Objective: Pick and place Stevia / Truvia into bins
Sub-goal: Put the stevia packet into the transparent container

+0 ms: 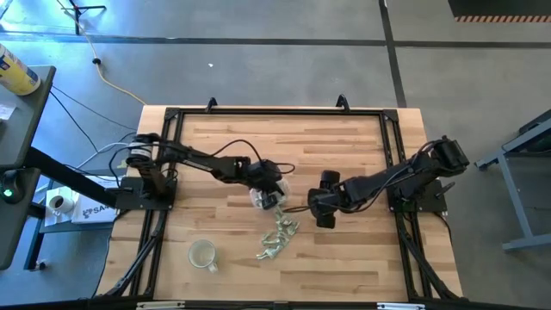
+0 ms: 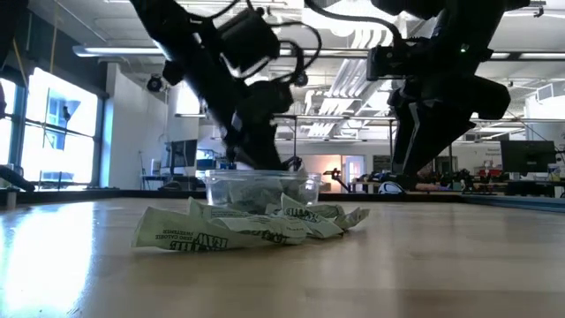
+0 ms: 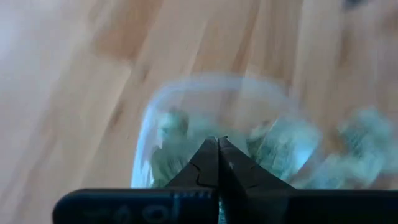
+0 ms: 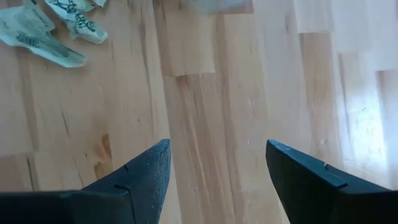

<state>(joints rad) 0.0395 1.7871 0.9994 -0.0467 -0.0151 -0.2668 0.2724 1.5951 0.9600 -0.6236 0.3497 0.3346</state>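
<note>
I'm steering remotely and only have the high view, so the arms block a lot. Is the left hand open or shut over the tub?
Observer: Shut. In its wrist view the left hand has both fingers pressed together, directly above the tub.
Operator: Anything in the tub yet?
Observer: Yes, green-and-white sachets lie inside it.
Operator: And the right hand?
Observer: The right hand is open, fingers wide apart over bare table, holding nothing.

Open lab hall: concrete floor (image 1: 284, 69), ceiling strip lights (image 2: 340, 97), monitors (image 2: 528, 157).
</note>
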